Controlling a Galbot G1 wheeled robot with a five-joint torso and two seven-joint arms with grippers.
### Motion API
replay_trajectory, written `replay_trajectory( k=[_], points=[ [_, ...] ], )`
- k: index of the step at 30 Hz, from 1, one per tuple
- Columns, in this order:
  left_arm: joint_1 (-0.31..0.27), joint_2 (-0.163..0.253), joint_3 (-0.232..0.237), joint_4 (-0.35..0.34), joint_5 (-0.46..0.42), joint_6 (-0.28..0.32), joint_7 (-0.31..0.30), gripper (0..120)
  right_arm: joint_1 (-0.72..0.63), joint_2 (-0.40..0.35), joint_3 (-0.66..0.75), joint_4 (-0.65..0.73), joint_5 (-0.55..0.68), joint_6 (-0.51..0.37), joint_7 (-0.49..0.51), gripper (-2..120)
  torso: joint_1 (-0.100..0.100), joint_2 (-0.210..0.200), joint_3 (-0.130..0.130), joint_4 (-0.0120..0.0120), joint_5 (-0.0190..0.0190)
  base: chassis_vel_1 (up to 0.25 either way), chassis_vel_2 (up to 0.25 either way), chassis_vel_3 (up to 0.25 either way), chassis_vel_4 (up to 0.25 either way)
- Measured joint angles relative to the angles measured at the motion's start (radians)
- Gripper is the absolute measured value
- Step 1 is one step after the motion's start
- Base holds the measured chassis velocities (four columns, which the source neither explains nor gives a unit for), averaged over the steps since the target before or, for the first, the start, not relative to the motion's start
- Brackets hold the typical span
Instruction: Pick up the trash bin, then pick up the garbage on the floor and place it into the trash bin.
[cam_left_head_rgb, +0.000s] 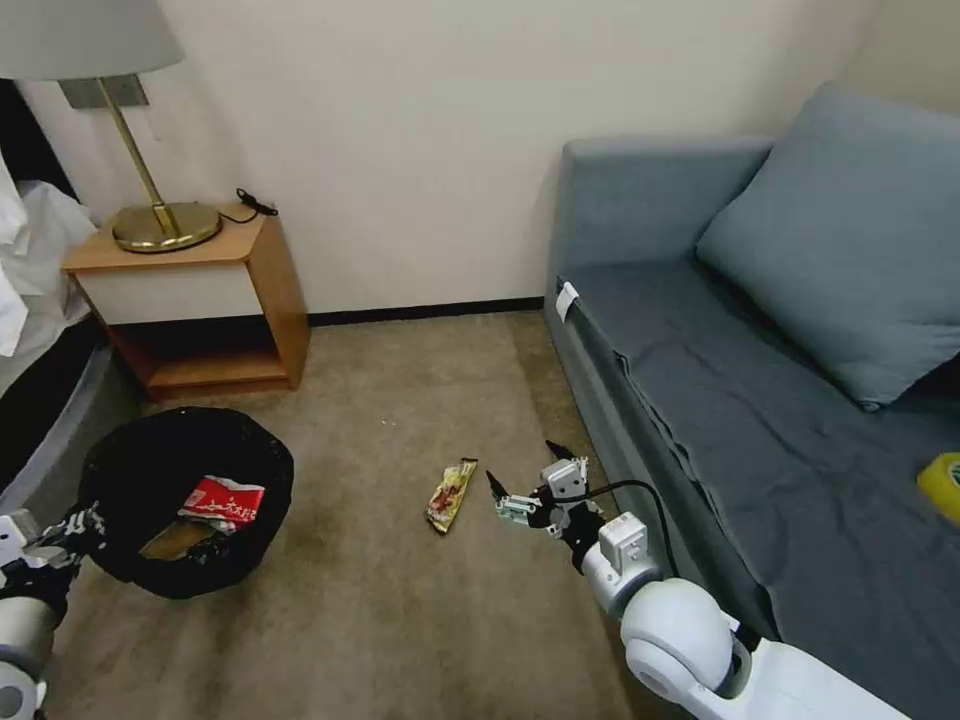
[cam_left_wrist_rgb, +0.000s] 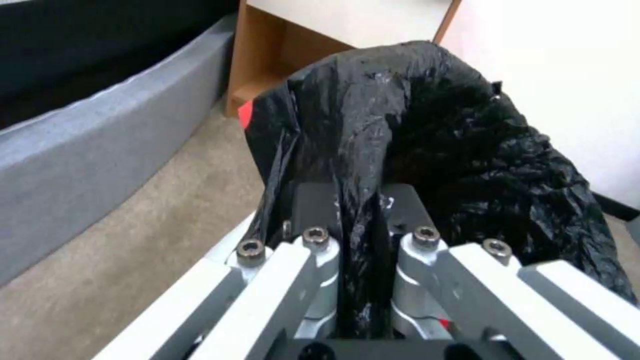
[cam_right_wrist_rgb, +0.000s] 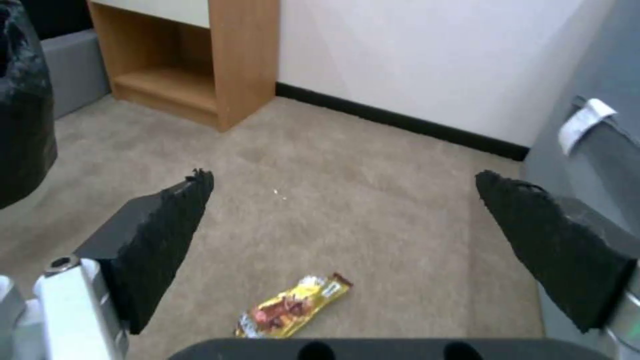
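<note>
Beside the left gripper (cam_left_head_rgb: 85, 525), on its inner side, the trash bin (cam_left_head_rgb: 150, 455) is seen, round and lined with crinkly black plastic; its rim is clamped between that gripper's closed fingers, and in the left wrist view a fold of the black liner (cam_left_wrist_rgb: 427, 140) is pinched between the two finger bases. Inside the bin, two pieces of garbage can be counted: a crushed red-and-white carton (cam_left_head_rgb: 222, 500) lying uppermost and a flat brown piece (cam_left_head_rgb: 175, 540) partly tucked beneath it. Whether anything more lies under them cannot be told.

Ahead of the right gripper (cam_left_head_rgb: 522, 478), one gold-brown snack wrapper (cam_left_head_rgb: 451, 494) is left on the carpet (cam_left_head_rgb: 400, 400), lying flat and apart from the fingers. The right gripper is held spread wide above the floor, and in its wrist view the wrapper (cam_right_wrist_rgb: 293, 306) is framed between the two black fingertips (cam_right_wrist_rgb: 167, 235), low and slightly toward one of them, untouched by either.

To the outer side of the right gripper, one grey sofa (cam_left_head_rgb: 760, 400) is seen with one cushion (cam_left_head_rgb: 850, 240) on it and one yellow tape roll (cam_left_head_rgb: 942, 485) on the seat, well in from its front edge. Beyond the bin, one wooden bedside cabinet (cam_left_head_rgb: 200, 300) is placed against the wall, with one brass lamp (cam_left_head_rgb: 160, 215) stood on its top.
</note>
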Motion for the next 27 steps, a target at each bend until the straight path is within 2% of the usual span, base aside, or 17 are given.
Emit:
replay_trajectory(
  k=[3, 10, 13, 14, 17, 23, 27],
  points=[
    [-0.001, 0.000, -0.002, 0.003, 0.002, -0.001, 0.000, 5, 0.020, 0.000, -0.018, -0.006, 0.008, -0.001, 0.002, 100, 0.000, 0.000, 0.000, 0.0001, -0.0001, -0.176, 0.183, 0.202, -0.193],
    [-0.003, 0.004, -0.008, 0.027, 0.013, -0.012, 0.014, 5, 0.160, 0.018, -0.141, -0.078, 0.058, -0.002, 0.017, 100, 0.000, 0.000, 0.000, -0.0001, -0.0001, -0.214, 0.218, 0.210, -0.207],
    [-0.006, 0.012, -0.001, 0.036, 0.032, -0.023, 0.033, 5, 0.330, 0.058, -0.285, -0.189, 0.093, 0.031, 0.036, 100, 0.000, 0.000, 0.000, 0.0003, 0.0000, -0.253, 0.246, 0.241, -0.247],
    [-0.006, 0.012, -0.001, 0.036, 0.032, -0.023, 0.033, 5, 0.330, 0.058, -0.285, -0.189, 0.093, 0.031, 0.036, 100, 0.000, 0.000, 0.000, 0.0003, 0.0000, -0.276, 0.275, 0.244, -0.289],
    [-0.005, 0.014, 0.022, 0.028, 0.050, -0.030, 0.050, 5, 0.456, 0.116, -0.413, -0.312, 0.133, 0.090, 0.014, 100, 0.000, 0.000, 0.000, 0.0001, 0.0000, -0.279, 0.296, 0.284, -0.277],
    [0.002, 0.011, 0.050, 0.013, 0.064, -0.037, 0.057, 5, 0.505, 0.175, -0.483, -0.407, 0.232, 0.087, -0.012, 100, 0.000, 0.000, 0.001, -0.0001, -0.0001, -0.213, 0.224, 0.232, -0.200],
    [0.001, 0.008, 0.072, 0.008, 0.067, -0.040, 0.058, 5, 0.540, 0.241, -0.538, -0.470, 0.428, -0.070, 0.002, 100, 0.000, 0.000, 0.000, -0.0001, -0.0002, -0.026, 0.023, 0.017, -0.041]
  ],
)
